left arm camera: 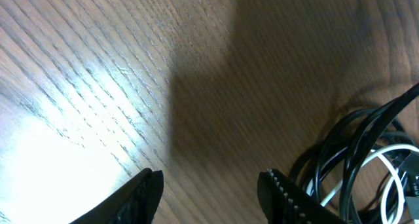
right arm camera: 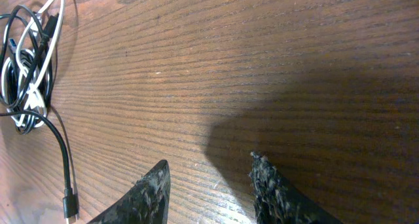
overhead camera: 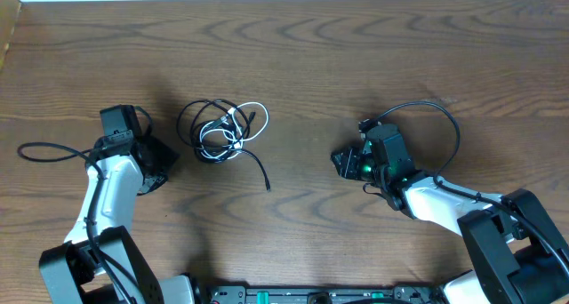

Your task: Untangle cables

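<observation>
The cables (overhead camera: 220,129) lie in one tangled bundle of black and white cords on the wooden table, left of centre. One black cord trails out to a plug end (overhead camera: 267,185). My left gripper (overhead camera: 169,160) sits just left of the bundle, open, with bare wood between its jaws. In the left wrist view the cables (left arm camera: 366,158) lie right beside the right finger, and the left gripper (left arm camera: 211,185) holds nothing. My right gripper (overhead camera: 341,160) stands open well to the right of the bundle. In the right wrist view the cables (right arm camera: 29,60) lie far left of the empty right gripper (right arm camera: 209,175).
The wooden table (overhead camera: 311,64) fills the overhead view, its far edge along the top. A thick black arm wire (overhead camera: 436,117) loops behind the right arm, and another (overhead camera: 44,151) curls left of the left arm. The arms' bases sit at the near edge.
</observation>
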`<state>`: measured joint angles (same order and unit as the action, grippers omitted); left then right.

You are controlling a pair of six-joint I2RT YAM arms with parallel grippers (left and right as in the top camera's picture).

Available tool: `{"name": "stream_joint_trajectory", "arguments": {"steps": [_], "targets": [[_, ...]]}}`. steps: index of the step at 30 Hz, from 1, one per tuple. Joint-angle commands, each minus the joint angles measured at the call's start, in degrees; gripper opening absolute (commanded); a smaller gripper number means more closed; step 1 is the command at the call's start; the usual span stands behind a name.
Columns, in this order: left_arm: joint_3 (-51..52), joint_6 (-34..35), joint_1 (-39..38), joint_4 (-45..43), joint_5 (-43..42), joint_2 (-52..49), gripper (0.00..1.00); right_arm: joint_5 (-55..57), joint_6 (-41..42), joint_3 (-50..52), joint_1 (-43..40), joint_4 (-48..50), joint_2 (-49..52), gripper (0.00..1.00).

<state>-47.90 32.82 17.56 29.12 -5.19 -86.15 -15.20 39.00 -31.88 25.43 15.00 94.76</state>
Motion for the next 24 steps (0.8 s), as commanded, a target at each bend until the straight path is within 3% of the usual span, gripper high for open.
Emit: {"name": "stream_joint_trajectory", "arguments": {"steps": [1,6,13,21,24], "targets": [[0.74,1.20,-0.02,-1.44,-0.72,-0.07,0.52,2.21,0.11,0.72,0.50,-1.27,0.76,0.39],[1.95,3.10,-1.14,-2.47,-2.29,-1.55,0.52,2.19,0.13,0.72,0.50,-1.29,0.76,0.38],[1.95,3.10,-10.64,-10.64,-2.34,-9.75,0.52,2.19,0.13,0.72,0.50,-1.29,0.76,0.38],[1.95,3.08,-17.16,-16.46,-2.34,-11.91,0.53,2.19,0.13,0.72,0.50,-1.29,0.76,0.38],[1.95,1.57,-17.42,-18.73,-7.23,-11.91,0.53,2.19,0.13,0.72,0.50,-1.29,0.76,0.38]]}}
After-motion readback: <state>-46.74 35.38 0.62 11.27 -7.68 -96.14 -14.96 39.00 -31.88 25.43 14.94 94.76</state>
